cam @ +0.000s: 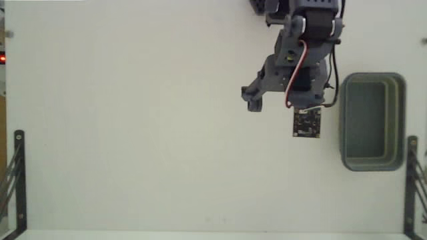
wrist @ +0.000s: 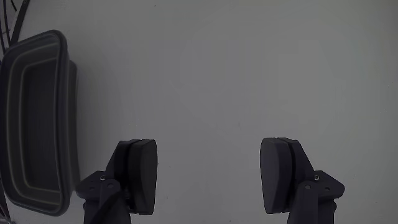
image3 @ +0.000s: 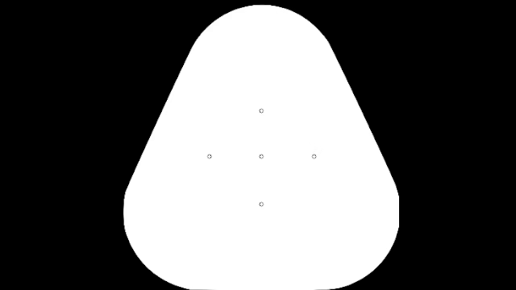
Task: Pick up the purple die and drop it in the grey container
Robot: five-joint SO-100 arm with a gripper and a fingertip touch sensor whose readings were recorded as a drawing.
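The purple die is out of view in both the fixed and the wrist view. The grey container (cam: pixel 372 121) stands at the right of the white table in the fixed view, and only its bare floor shows inside. In the wrist view, the container (wrist: pixel 37 124) lies at the left edge. My gripper (cam: pixel 283 107) hangs over the table just left of the container in the fixed view. Its two dark fingers (wrist: pixel 140 174) stand wide apart in the wrist view, so the gripper (wrist: pixel 210 149) is open with only bare table between them.
Black metal brackets stand at the lower left (cam: pixel 17 180) and lower right (cam: pixel 413 180) edges of the table. The arm's base (cam: pixel 300 10) is at the top. A small red light (cam: pixel 2 59) glows at the left edge.
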